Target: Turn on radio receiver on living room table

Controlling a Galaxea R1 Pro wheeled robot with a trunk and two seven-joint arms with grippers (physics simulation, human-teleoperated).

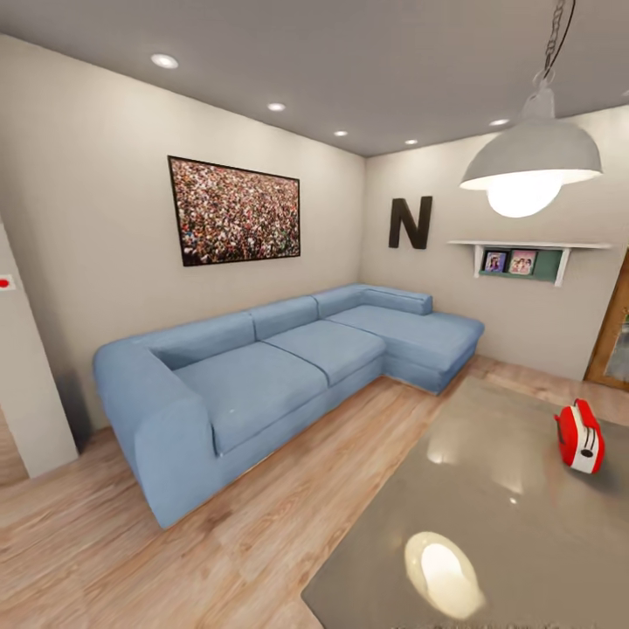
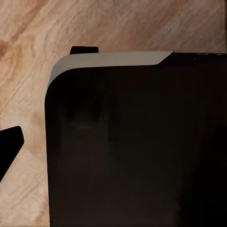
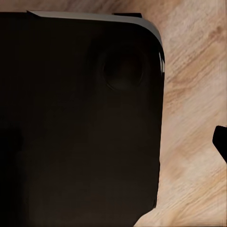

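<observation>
Red rounded radio receiver (image 1: 580, 436), glossy grey table (image 1: 489, 524)

glossy reflective grey table (image 1: 489, 542), smooth red plastic-looking radio receiver (image 1: 580, 437), matt blue cloth sofa (image 1: 262, 376), wood plank floor (image 1: 131, 542)

Bright pendant lamp (image 1: 531, 162) glares on the glossy desk (image 1: 489, 542); wide-angle stretching at edges; wrist views dark, soft.
</observation>
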